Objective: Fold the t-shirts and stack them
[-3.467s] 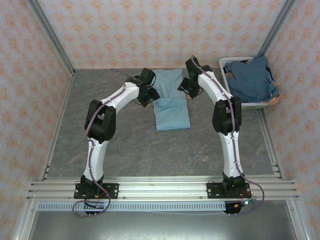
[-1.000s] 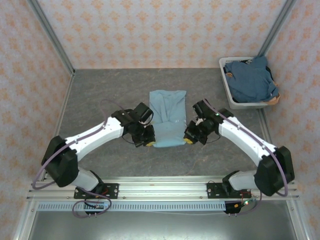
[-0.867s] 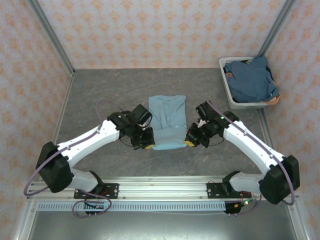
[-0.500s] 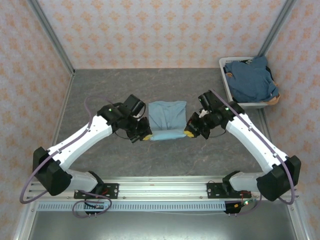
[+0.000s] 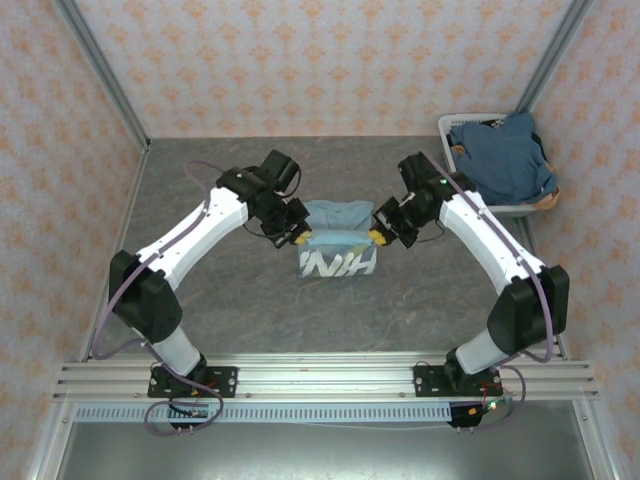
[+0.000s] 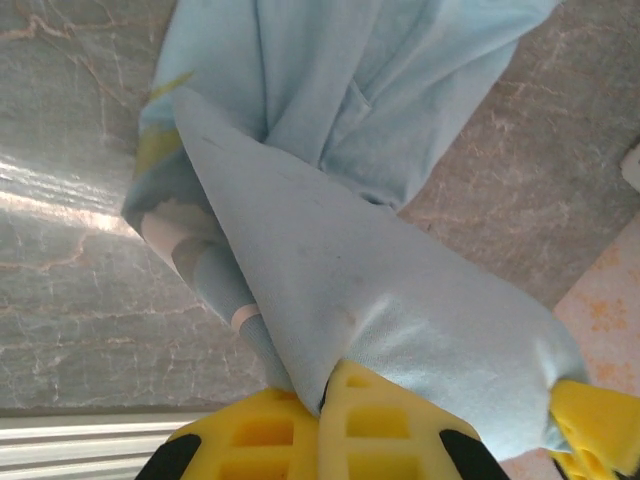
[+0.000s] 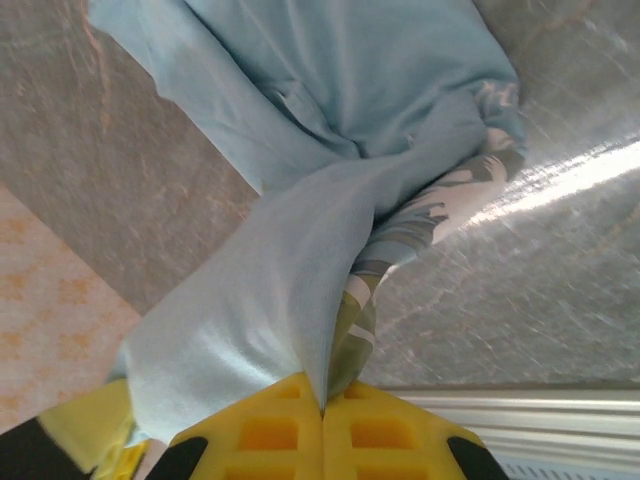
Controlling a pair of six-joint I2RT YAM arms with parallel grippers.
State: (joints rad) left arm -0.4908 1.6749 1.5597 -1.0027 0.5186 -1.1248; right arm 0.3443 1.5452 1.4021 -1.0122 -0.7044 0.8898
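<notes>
1. Tee [image 5: 338,222]: soft matt cloth with a fine knit, creased where both claws pinch it. The white print below the claws looks smoother, perhaps a rubbery film.
2. Left claw [image 6: 325,400] and right claw [image 7: 322,405]: yellow plastic with a dull finish, moulded in a waffle grid.
3. Table [image 5: 400,310] under the claws: smooth grey marbled sheet that catches glare.
4. Basket [image 5: 450,165] beyond the right claw: white plastic.
</notes>
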